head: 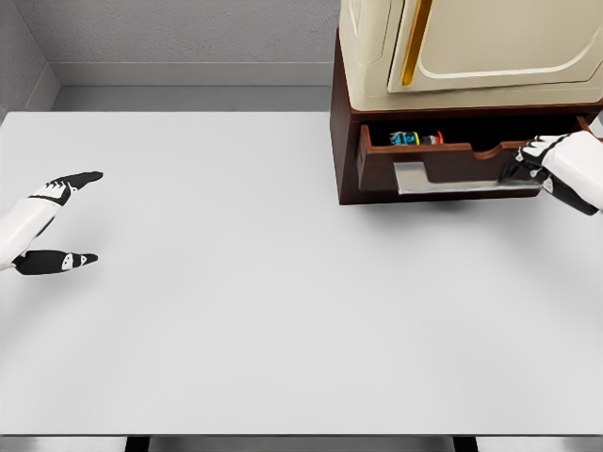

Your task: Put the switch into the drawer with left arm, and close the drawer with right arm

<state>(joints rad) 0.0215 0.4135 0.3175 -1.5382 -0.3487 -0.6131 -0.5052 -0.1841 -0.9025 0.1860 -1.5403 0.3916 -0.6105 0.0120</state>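
Item: drawer (452,165), upper right of the frame, part open under a cream cabinet (471,47) on the white desk (283,311).
Contents: switch (415,138), a small coloured object lying inside at the drawer's front left; placement appears done.
Right robot hand (529,162): at the drawer front's right end, fingers curled against the panel, gripping nothing that shows.
Left robot hand (68,218): far left of the frame, fingers spread, empty, well apart from the drawer.
Step in hand: closing.
Handling advice: push square to the front, towards its middle, so the drawer runs straight; off-centre pressure risks jamming.
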